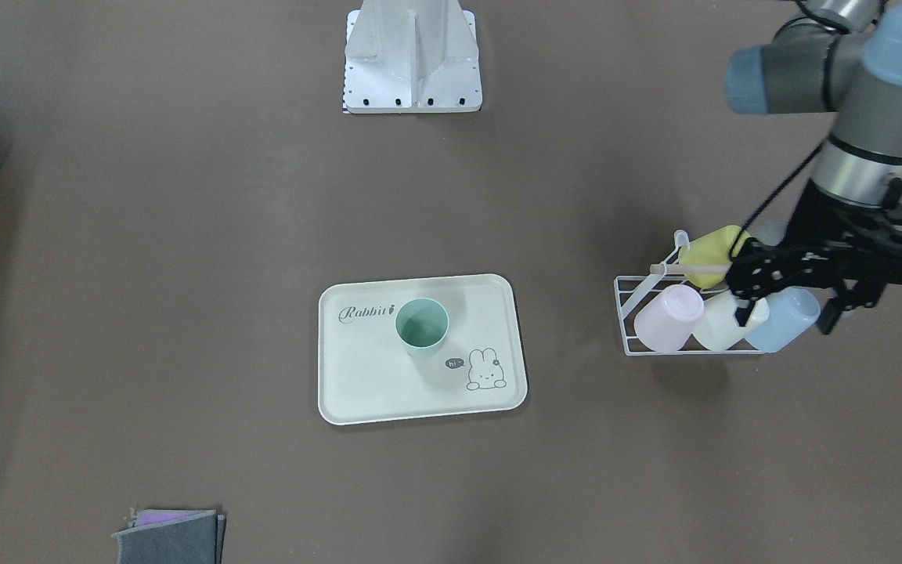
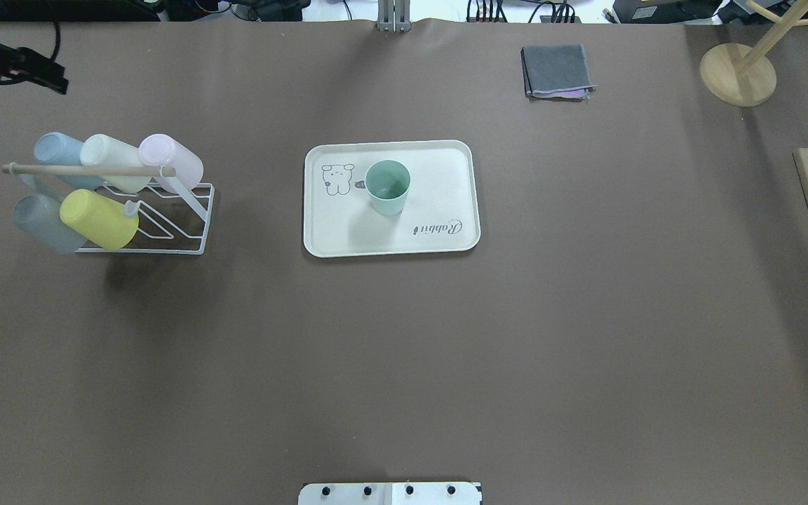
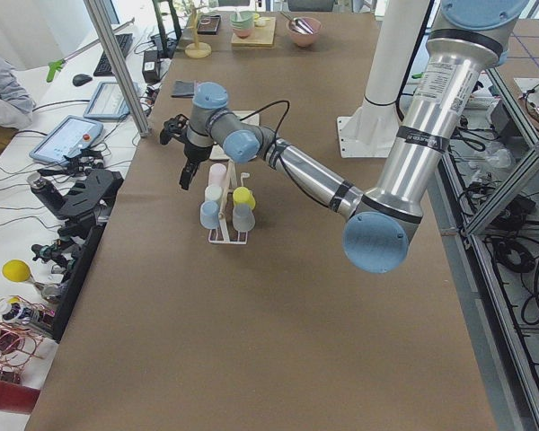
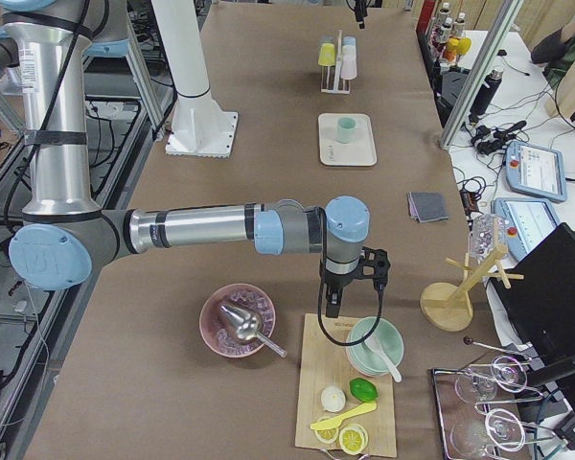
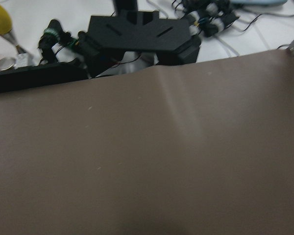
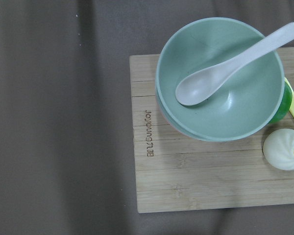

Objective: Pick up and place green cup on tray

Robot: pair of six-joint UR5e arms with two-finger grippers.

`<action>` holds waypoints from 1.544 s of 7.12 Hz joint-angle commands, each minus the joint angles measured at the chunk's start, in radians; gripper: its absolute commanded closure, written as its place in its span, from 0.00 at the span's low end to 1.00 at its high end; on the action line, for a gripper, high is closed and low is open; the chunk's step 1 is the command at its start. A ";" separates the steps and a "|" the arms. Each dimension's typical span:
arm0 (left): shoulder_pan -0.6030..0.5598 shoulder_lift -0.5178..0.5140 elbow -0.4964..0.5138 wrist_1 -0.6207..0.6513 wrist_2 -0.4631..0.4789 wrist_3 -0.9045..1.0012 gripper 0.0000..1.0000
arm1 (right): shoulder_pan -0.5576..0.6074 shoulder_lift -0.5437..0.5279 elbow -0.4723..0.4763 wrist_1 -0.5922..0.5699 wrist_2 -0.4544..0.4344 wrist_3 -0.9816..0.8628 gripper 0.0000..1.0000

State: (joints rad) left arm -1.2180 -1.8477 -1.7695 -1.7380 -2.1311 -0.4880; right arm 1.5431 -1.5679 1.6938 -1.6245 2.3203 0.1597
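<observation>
The green cup [image 1: 422, 325] stands upright on the cream tray [image 1: 388, 384], between the "Rabbit" script and the bunny drawing. Both also show in the overhead view, cup [image 2: 388, 186] and tray [image 2: 376, 238]. My left gripper [image 1: 786, 317] hangs open and empty above the cup rack [image 1: 639, 345], well to the side of the tray. My right gripper [image 4: 332, 305] shows only in the exterior right view, above the wooden board far from the tray; it is open. The right wrist view shows no fingers.
The rack holds yellow [image 2: 99, 219], pink [image 2: 171, 160], cream [image 2: 113, 161], blue and grey cups. A folded grey cloth [image 2: 557, 70] and a wooden stand [image 2: 737, 73] lie at the far side. A green bowl with a spoon [image 6: 218, 78] sits on the wooden board [image 6: 186, 181].
</observation>
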 commanded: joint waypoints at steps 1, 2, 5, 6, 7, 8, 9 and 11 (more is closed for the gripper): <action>-0.134 0.181 0.008 0.035 -0.189 0.202 0.02 | 0.000 -0.006 0.003 0.000 0.002 -0.002 0.00; -0.190 0.271 0.021 0.037 -0.199 0.342 0.02 | 0.000 -0.009 0.007 -0.002 0.005 -0.002 0.00; -0.352 0.349 0.136 0.051 -0.197 0.561 0.02 | 0.000 -0.011 0.009 0.000 0.002 -0.002 0.00; -0.363 0.358 0.148 0.060 -0.197 0.562 0.02 | 0.000 -0.011 0.009 0.000 0.002 -0.002 0.00; -0.385 0.381 0.142 0.075 -0.200 0.562 0.02 | 0.000 -0.011 0.010 0.000 0.002 0.000 0.00; -0.391 0.387 0.130 0.078 -0.231 0.551 0.02 | 0.000 -0.011 0.009 0.000 0.001 0.000 0.00; -0.393 0.389 0.143 0.093 -0.296 0.559 0.02 | 0.000 -0.011 0.009 0.000 0.001 0.000 0.00; -0.391 0.393 0.137 0.092 -0.255 0.554 0.02 | 0.000 -0.011 0.009 0.000 0.001 0.000 0.00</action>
State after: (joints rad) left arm -1.6093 -1.4580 -1.6301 -1.6483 -2.4048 0.0704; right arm 1.5438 -1.5785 1.7033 -1.6245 2.3210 0.1595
